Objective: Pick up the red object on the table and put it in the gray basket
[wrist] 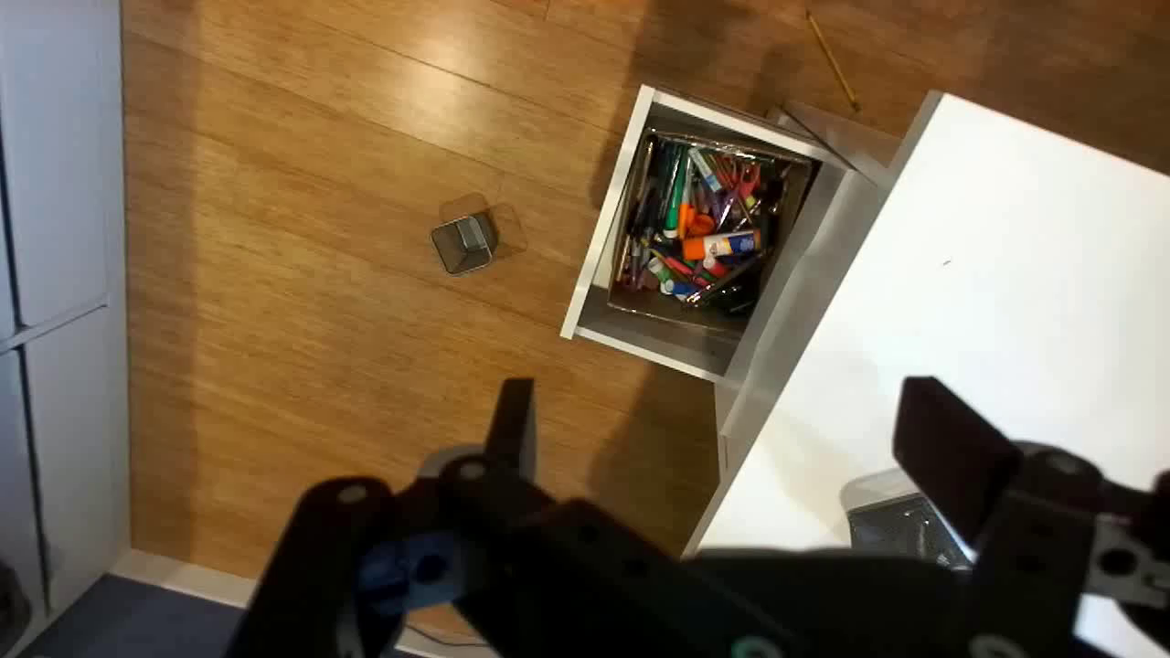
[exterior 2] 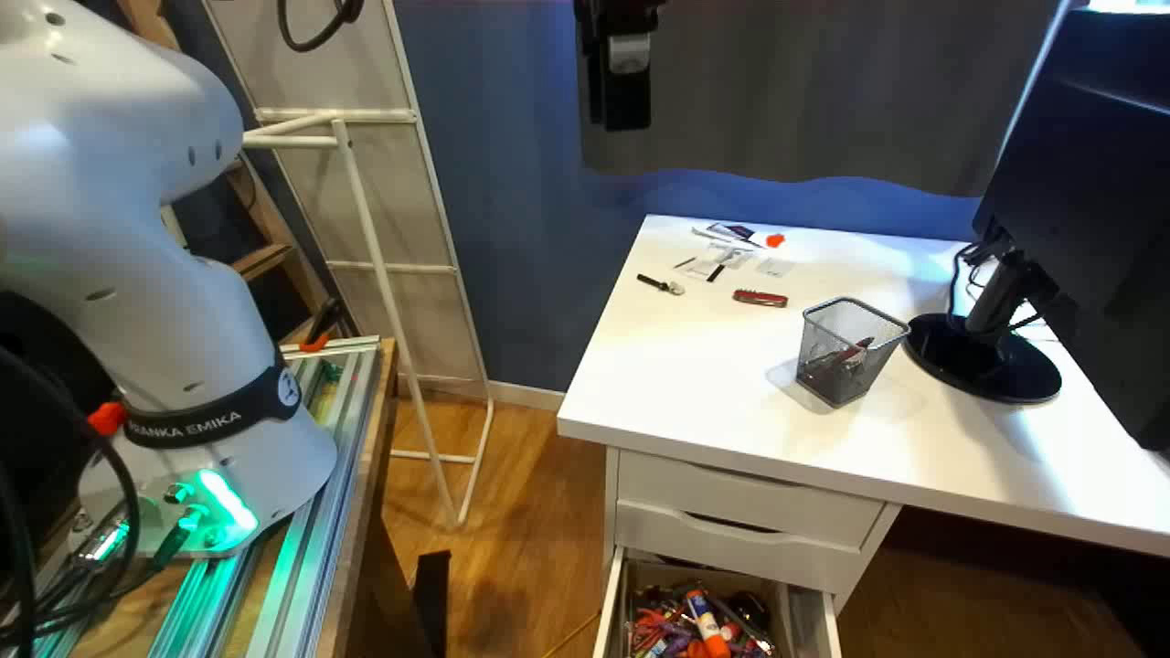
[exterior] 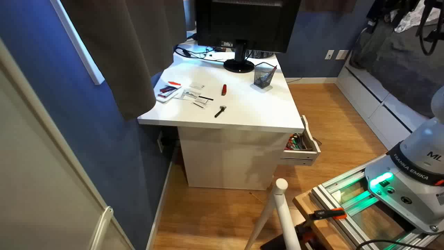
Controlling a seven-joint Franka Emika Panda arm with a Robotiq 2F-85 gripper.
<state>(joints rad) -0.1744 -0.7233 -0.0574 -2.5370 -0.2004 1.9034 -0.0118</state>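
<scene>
The red object is a slim red pocket knife lying flat on the white table; an exterior view also shows it. It is out of the wrist view. The gray basket stands upright on the table as a square mesh holder with pens inside. It also shows in an exterior view and, partly hidden by a finger, in the wrist view. My gripper is open and empty, high above the drawer side of the table. In an exterior view, part of the gripper shows at the top.
A black monitor stands on a round base behind the basket. Papers, a small orange item and a black-handled tool lie nearby. An open drawer holds pens. A small mesh container is on the floor.
</scene>
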